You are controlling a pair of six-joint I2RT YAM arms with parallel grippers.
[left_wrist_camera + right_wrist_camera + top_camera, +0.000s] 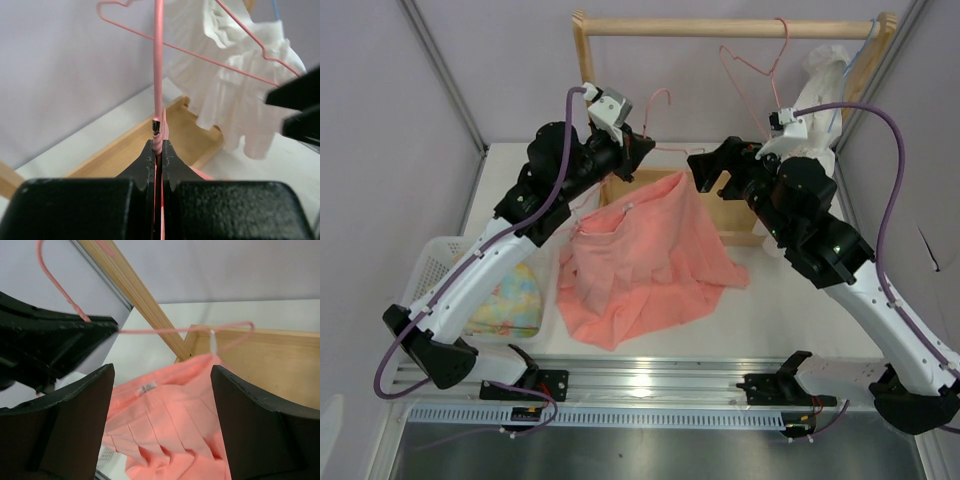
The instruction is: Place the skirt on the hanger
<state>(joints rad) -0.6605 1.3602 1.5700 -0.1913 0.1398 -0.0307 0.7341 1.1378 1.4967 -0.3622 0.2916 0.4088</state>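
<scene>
Skirt [640, 260] pleated salmon, hanger [158, 75] thin pink wire

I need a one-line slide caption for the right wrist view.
Open right gripper facing the skirt, one corner hung on the hanger held by the left gripper.

- Top external: high behind both arm bases, looking down and forward over the whole worktop [790, 320] to the wooden rack [720, 27].
- Left wrist: very close, sighting along its own jaws at the hanger [158, 75].
- Right wrist: close, looking out between its jaws onto the skirt [170, 410].
- All 3 views share that hanger.
</scene>
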